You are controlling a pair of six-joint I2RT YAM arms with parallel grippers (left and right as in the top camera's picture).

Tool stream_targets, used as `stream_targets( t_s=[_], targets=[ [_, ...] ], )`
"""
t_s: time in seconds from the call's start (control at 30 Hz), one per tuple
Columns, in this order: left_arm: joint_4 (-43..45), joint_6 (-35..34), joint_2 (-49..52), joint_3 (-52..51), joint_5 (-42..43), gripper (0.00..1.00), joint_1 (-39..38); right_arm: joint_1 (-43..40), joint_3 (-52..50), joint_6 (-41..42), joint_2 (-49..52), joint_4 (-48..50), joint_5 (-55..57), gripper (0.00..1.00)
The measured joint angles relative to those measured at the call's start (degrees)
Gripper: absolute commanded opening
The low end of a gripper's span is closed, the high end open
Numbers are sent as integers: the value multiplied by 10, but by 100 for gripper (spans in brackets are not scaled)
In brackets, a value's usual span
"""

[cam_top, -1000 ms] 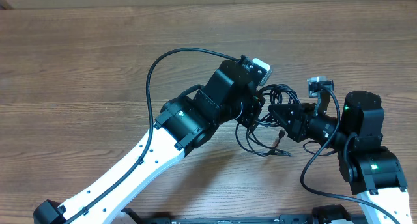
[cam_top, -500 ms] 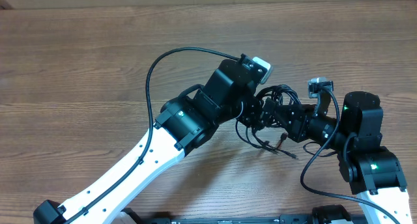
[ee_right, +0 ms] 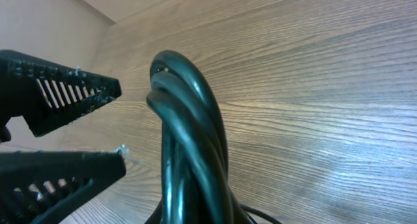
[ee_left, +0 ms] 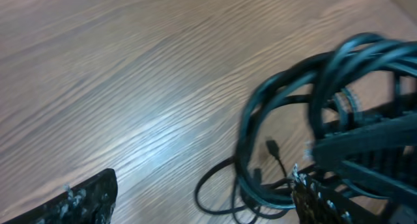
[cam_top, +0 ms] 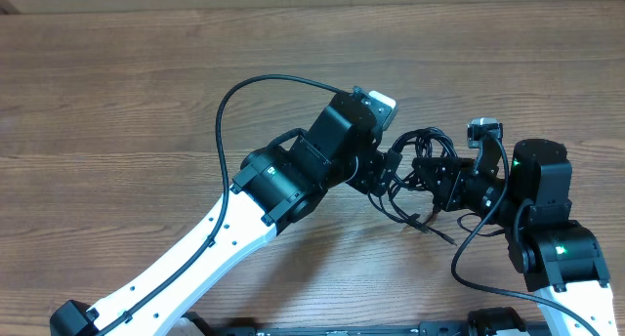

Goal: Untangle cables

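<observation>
Mid-untangle — right gripper [cam_top: 433,173] shut and holding up the bundle of thin black cables [ee_right: 189,139] between the two arms, loose ends trailing on the brown wood-grain table [cam_top: 146,82], left gripper [ee_right: 121,123] spread wide just beside it — next, I'd say, it must pinch one strand and draw it clear.
</observation>
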Motion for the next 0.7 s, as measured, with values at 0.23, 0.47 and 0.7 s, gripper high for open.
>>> stream_targets(
  t_s=[0.23,0.47,0.7],
  targets=[
    [-40,-87,0,0,-44,78,3,0,0,6,0,1,16,4],
    [-43,-167,0,0,4,78,29,0,0,61,0,27,44,4],
    [-10,-253,0,0,105,100,46,0,0,139,0,65,51,4]
  ],
)
